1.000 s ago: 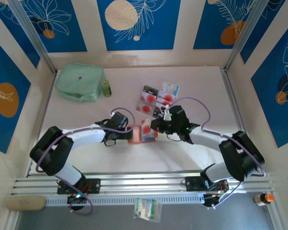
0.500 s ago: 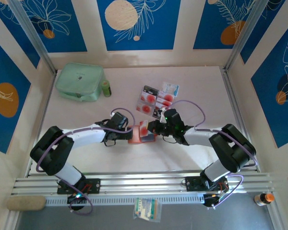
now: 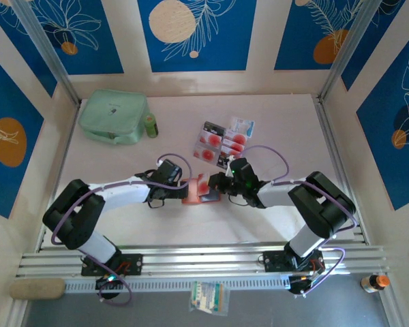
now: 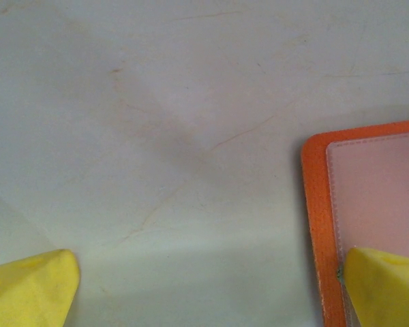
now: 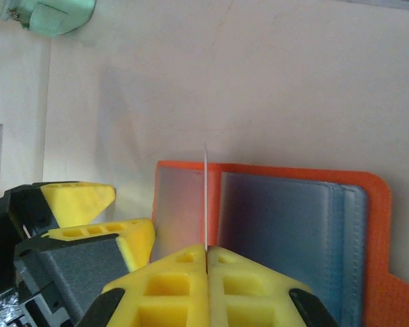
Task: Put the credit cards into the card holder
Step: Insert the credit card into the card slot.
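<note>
The orange card holder (image 3: pixel 193 194) lies open on the table, its clear pockets up (image 5: pixel 286 225). My right gripper (image 5: pixel 206 251) is shut on one credit card (image 5: pixel 206 197), seen edge-on and standing over the holder's left pocket; from above its red mark shows (image 3: pixel 203 182). My left gripper (image 4: pixel 208 289) is open at the holder's left edge (image 4: pixel 317 204). One yellow fingertip (image 4: pixel 385 286) sits on the holder's page and the other (image 4: pixel 31 286) is over bare table. More credit cards (image 3: pixel 221 142) lie spread behind the right gripper (image 3: pixel 217 182).
A mint-green zip pouch (image 3: pixel 114 116) and a small green bottle (image 3: pixel 150 125) stand at the back left. Frame rails run along both sides and the near edge of the table (image 3: pixel 273 122). The left gripper's fingers (image 5: pixel 78 201) are close to the left of the held card.
The right arm has folded in and carried the card slightly left, over the holder. The left arm and the holder have stayed put.
</note>
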Available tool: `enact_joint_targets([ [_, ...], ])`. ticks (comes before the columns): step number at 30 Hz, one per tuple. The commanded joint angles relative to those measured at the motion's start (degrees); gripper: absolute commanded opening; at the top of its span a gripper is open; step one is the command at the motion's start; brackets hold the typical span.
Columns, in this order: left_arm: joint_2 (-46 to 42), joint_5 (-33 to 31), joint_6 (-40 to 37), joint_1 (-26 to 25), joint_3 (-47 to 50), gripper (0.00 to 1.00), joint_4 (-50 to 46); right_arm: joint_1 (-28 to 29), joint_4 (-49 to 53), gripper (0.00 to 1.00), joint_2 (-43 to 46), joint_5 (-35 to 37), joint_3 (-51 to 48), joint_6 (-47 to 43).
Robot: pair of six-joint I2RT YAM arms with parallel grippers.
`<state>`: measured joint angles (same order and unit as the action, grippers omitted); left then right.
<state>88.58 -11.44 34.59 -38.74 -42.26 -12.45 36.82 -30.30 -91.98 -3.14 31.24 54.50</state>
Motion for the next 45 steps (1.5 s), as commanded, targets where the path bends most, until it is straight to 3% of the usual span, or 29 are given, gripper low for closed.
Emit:
enact_joint_targets([
  [1,0.1,-0.6,0.6,0.1,1.1,1.0,-0.9,0.5,-1.9,0.0,-0.8,1.5,-1.1,0.5],
  [45,-0.1,-0.1,1.0,-0.2,1.4,1.0,-0.3,1.9,-3.3,0.0,-3.7,-0.2,-2.5,2.3],
])
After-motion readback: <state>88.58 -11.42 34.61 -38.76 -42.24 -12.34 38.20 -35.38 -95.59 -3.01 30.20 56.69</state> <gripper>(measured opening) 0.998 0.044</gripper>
